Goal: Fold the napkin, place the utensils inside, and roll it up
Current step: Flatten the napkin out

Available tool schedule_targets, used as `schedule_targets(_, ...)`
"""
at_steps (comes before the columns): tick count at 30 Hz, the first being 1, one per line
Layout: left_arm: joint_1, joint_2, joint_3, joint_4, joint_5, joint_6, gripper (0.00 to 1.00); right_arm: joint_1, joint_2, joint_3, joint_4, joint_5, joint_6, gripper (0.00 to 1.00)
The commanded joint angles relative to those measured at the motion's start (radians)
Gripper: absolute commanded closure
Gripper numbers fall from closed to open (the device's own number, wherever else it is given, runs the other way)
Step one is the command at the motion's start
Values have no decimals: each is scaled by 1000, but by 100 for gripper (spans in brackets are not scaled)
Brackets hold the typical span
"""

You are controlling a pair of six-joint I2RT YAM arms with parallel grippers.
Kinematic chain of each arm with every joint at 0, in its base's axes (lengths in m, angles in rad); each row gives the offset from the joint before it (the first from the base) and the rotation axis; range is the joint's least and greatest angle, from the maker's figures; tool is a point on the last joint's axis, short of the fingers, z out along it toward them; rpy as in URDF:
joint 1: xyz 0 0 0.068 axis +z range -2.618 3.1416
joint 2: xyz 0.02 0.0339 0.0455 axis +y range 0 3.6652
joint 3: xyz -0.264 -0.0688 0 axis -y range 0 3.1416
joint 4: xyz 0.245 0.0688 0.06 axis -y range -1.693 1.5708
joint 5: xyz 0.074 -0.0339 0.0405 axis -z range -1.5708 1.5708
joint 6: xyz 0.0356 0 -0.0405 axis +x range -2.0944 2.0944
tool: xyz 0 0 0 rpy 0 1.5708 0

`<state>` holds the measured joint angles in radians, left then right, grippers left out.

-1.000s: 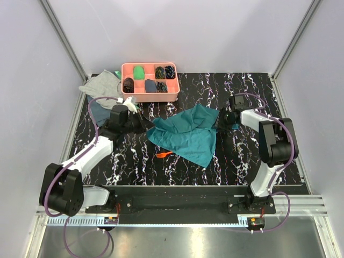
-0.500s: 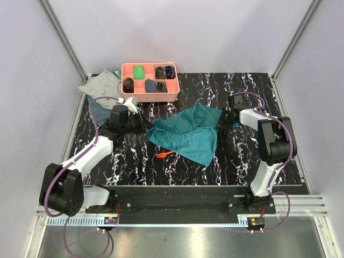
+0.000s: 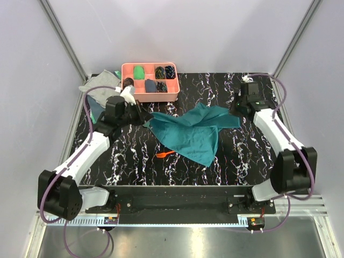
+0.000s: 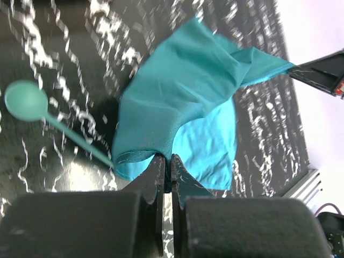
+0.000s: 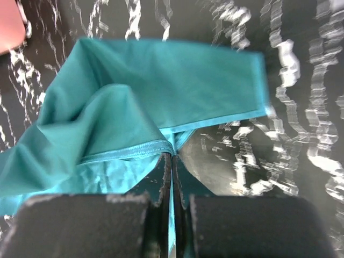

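1. Desk [image 3: 242,156]: nothing on it has shifted except the cloth and both arms.
2. Napkin [image 3: 191,131]: sits on the near side of the pink tray [image 3: 151,98], off to the tray's right. A second ago it was a slack heap. Now its right corner has been pulled away from the tray's right end, and the far edge still hangs slack between the two claws. It is still rumpled and not yet folded.
3. Right claw [image 5: 171,158]: was spread, has now snapped together on the napkin hem, and the arm has swung out far to the tray's right.
4. Left claw [image 4: 167,161]: pressed together on the napkin's left corner, now nudged closer to the tray's front wall.
5. Spoon [image 4: 70,134]: near the tray's front, just beside the pinched left corner, untouched.
6. Fork [image 3: 164,154]: beyond the napkin from the tray, at its near edge, same spot.
7. Meaning, by my guess: both corners are held, so the cloth is being spread flat before folding. The utensils come later.
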<state>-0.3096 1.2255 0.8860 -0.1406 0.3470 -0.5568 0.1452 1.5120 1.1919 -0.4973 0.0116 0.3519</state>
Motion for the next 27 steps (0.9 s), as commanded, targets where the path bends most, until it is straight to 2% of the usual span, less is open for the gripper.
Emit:
schedule_targets(1,3,-49,125,10,10,40,100,7,-131,110,-99,163,-73,100)
schedule_targets(8,-42,-46,414,-56,40,81,100,7,-256,403,-216,241,-172,100)
schedule_targets(16,-124,-81,671,-163,15,90,100,7,-414,650,-245,209,-289,100)
schedule_targets(21,-154,-92,775,-172,36,64,100,7,-392,852,-334,200,-310,100)
schedule_targets(27,-155,80,892,-177,81,54,100,4,-274,867,-322,341,-347,100)
